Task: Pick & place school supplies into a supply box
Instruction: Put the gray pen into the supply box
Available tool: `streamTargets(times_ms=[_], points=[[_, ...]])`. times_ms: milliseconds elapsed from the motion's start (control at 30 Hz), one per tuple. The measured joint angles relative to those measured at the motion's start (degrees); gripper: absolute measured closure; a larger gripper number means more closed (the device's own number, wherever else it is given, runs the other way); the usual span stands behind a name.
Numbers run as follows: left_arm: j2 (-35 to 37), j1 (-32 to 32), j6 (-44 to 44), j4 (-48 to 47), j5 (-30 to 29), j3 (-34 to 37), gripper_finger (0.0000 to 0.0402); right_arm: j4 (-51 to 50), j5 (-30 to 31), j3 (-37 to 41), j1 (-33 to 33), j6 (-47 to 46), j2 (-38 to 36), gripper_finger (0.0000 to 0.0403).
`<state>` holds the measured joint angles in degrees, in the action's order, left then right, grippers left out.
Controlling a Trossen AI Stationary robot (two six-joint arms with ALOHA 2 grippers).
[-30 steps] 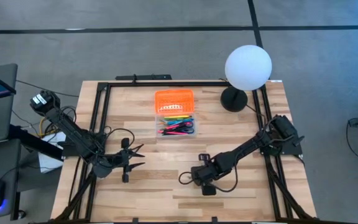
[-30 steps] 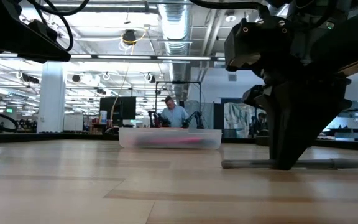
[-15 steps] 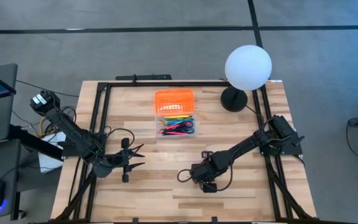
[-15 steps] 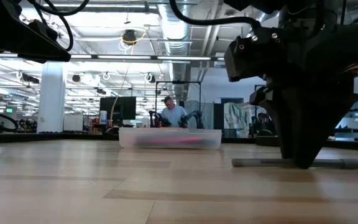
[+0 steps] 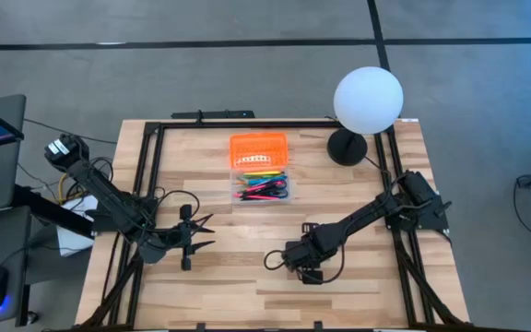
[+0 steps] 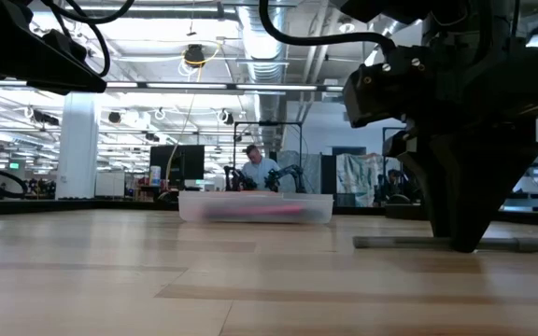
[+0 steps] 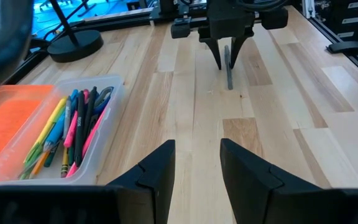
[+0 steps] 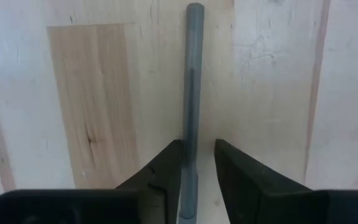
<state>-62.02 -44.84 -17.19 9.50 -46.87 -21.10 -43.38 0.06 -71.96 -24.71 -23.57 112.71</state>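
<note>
Right gripper (image 8: pixel 197 163): fingers slightly parted, straddling the grey pen (image 8: pixel 191 93), tips at the table.
Pen axis: along the gap, not across.
Supply box (image 5: pixel 262 181): far-left of it.
Left gripper (image 7: pixel 196 168): spread, idle.

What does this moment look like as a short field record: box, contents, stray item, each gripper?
supply box: clear case at the table's far middle, orange lid open behind it
contents: coloured pens and pencils lying inside
stray item: grey pen flat on the wood, outside the box
right gripper: low over the grey pen, fingers straddling it
left gripper: open, empty, waiting at the table's left
other: white globe lamp at the far right corner
</note>
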Motion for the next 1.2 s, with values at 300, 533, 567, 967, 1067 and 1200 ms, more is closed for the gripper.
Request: streamTargets(times_ms=[300,533,567,967,1067,1200], points=[[0.00,0.00,-0.35,0.00,-0.02,0.00,0.0279,-0.28,0.28,-0.13,0.11,1.54,0.66,0.0377],[0.00,0.00,-0.43,0.00,-0.02,0.00,0.0279,-0.05,0.84,-0.06,0.08,7.08,0.76,0.0398],[0.00,-0.01,-0.44,0.00,-0.02,0.00,0.0279,-0.03,1.28,-0.04,0.06,7.42,0.79,0.0397],[0.00,-0.01,-0.44,-0.17,-0.02,0.00,0.0279,-0.08,2.74,-0.21,-0.03,12.08,0.87,0.0400],[0.00,-0.02,-0.41,-0.17,-0.02,0.00,0.0279,-2.16,3.55,-2.05,-0.02,13.61,1.20,0.0400],[0.00,-0.02,-0.37,-0.17,-0.02,0.00,0.0279,-5.48,8.23,-5.96,0.31,16.83,1.45,0.0401]])
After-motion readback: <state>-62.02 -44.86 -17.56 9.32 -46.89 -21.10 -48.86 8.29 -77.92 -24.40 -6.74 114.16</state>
